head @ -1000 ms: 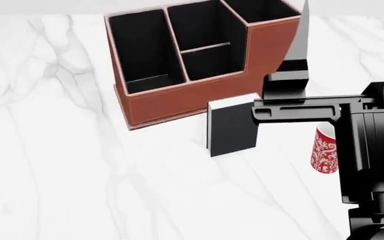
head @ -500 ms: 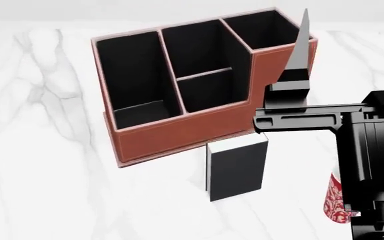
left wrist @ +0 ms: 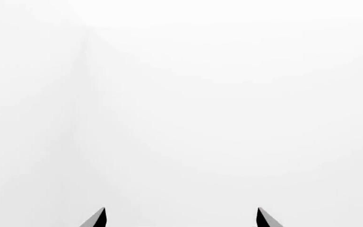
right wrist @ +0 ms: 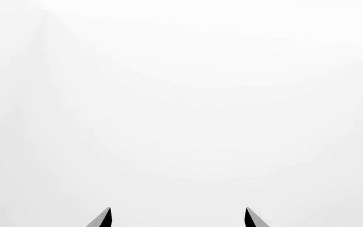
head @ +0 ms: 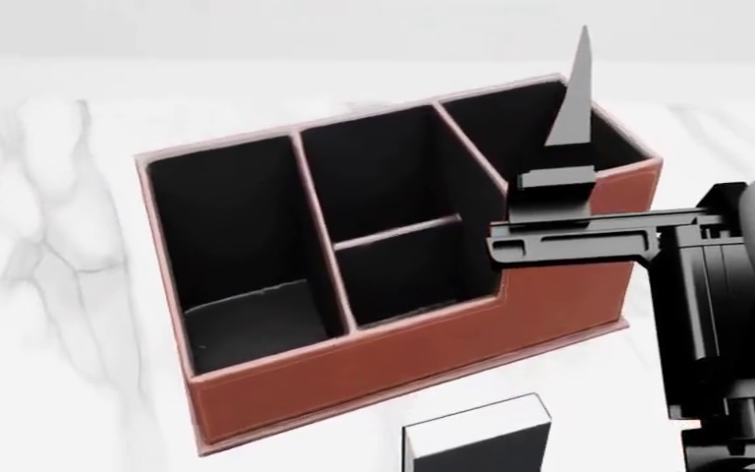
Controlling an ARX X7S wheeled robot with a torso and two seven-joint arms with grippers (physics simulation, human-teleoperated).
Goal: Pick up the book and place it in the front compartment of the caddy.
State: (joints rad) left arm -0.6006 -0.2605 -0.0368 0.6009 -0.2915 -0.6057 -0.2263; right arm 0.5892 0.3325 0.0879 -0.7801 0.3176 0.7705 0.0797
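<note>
While our right hand (right wrist: pixel 177 218) shows two dark fingertips set apart with only blank white between them, our left hand (left wrist: pixel 181 218) is likewise spread and holds nothing. From the head view, the right arm reaches in front of the reddish-brown caddy (head: pixel 404 354) on the white marble counter (head: pixel 63 344), over its right end, beside the black-lined front compartment (head: pixel 411 270). We see the book (head: pixel 479 444) standing on the counter just before the caddy's front wall, apart from both hands.

Both grippers hold empty jaws spread apart: left gripper (left wrist: pixel 180 218), right gripper (right wrist: pixel 176 218), its arm (head: pixel 588 241) reaching leftward.
</note>
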